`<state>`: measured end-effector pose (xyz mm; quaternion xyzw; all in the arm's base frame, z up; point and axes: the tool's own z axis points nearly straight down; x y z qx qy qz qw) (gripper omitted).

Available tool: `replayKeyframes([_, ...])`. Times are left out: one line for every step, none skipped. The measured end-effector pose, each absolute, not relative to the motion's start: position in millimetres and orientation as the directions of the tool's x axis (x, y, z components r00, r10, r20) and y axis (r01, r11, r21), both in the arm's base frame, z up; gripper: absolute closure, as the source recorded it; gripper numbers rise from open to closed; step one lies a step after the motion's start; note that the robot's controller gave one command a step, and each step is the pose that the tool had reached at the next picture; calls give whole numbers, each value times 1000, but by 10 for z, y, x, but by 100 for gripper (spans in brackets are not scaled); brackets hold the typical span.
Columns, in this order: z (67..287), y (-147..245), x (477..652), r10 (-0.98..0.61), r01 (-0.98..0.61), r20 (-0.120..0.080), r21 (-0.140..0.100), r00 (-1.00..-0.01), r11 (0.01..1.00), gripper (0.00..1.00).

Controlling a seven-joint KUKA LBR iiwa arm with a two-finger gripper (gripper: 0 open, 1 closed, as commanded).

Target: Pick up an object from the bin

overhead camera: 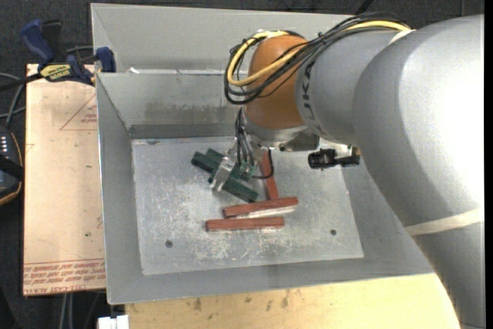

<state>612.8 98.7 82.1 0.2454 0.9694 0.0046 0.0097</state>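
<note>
My gripper (237, 170) reaches down into the middle of the bin, its fingertips among dark green pieces. One dark green block (205, 160) lies just left of the fingers, another green piece (242, 187) sits right under them. A reddish-brown stick (267, 182) runs down from under the wrist, and two more reddish-brown sticks (260, 206) (244, 224) lie flat just below. Whether anything is between the fingers is hidden by the gripper body.
The arm and its orange cover with yellow cables fill the right and upper middle of the view, hiding the bin's right side. Bare bin floor shows to the left and along the front.
</note>
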Motion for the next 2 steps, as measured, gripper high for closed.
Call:
replayKeyframes([940, 984, 6103, 474, 474, -2, 2, -880, 880, 100])
replayKeyframes([1036, 987, 6131, 474, 474, -3, 3, -880, 880, 100])
